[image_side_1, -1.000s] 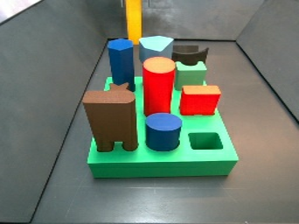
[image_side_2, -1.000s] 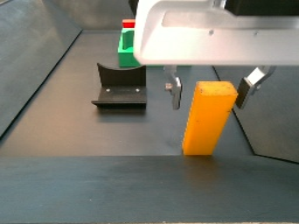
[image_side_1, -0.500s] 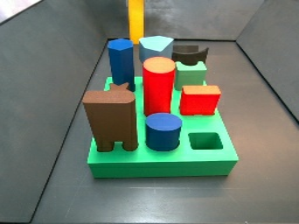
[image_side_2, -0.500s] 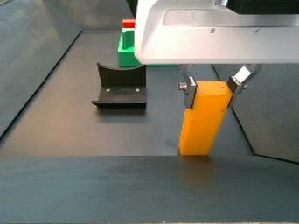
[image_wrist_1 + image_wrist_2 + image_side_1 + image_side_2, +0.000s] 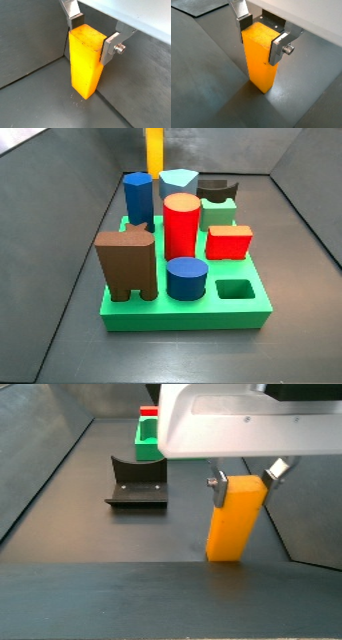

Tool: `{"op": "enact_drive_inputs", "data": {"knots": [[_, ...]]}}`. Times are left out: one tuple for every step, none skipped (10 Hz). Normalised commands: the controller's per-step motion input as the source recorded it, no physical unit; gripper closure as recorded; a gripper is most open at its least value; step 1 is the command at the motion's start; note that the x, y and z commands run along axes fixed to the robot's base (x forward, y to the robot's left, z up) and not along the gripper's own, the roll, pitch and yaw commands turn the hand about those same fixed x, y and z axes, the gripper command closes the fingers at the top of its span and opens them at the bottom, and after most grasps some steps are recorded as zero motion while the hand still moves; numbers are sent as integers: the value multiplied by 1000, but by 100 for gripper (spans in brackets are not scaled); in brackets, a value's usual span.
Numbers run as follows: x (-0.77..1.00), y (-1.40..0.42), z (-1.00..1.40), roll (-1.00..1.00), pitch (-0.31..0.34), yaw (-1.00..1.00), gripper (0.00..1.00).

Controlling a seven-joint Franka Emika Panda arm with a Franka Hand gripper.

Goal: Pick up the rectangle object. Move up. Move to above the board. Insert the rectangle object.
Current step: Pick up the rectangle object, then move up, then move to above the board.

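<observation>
The rectangle object (image 5: 234, 519) is a tall yellow-orange block standing upright on the dark floor, with its foot on the floor in both wrist views (image 5: 85, 65) (image 5: 261, 67). My gripper (image 5: 245, 476) is shut on its top end, one silver finger pressed flat on each opposite face (image 5: 92, 34) (image 5: 261, 36). In a side view only the block's lower part (image 5: 155, 148) shows, behind the board; the gripper is out of that frame. The board (image 5: 187, 315) is a flat green square carrying coloured blocks, and only its far corner (image 5: 146, 434) shows beyond the fixture.
On the board stand a brown block (image 5: 127, 263), red cylinder (image 5: 182, 223), blue cylinder (image 5: 187, 278), red cube (image 5: 229, 241) and further pieces behind. A square hole (image 5: 235, 289) sits open at its front corner. The fixture (image 5: 136, 484) stands between board and gripper. Sloped grey walls enclose the floor.
A second ago the fingers stood apart on either side of the block; they have since shut onto its top. The block has shifted slightly and still rests on the floor.
</observation>
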Motion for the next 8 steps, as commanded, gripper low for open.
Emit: {"op": "enact_drive_inputs", "data": {"knots": [[0,0,0,0,0,0,100],[0,0,833,0,0,0,100],[-10,-6,799,2,9,-3,100],[-16,-6,696,21,23,-7,100],[-13,-3,560,40,43,-6,100],[-10,0,418,55,65,1,100],[-6,-2,275,65,87,10,100],[291,326,1000,-151,-357,305,100]]}}
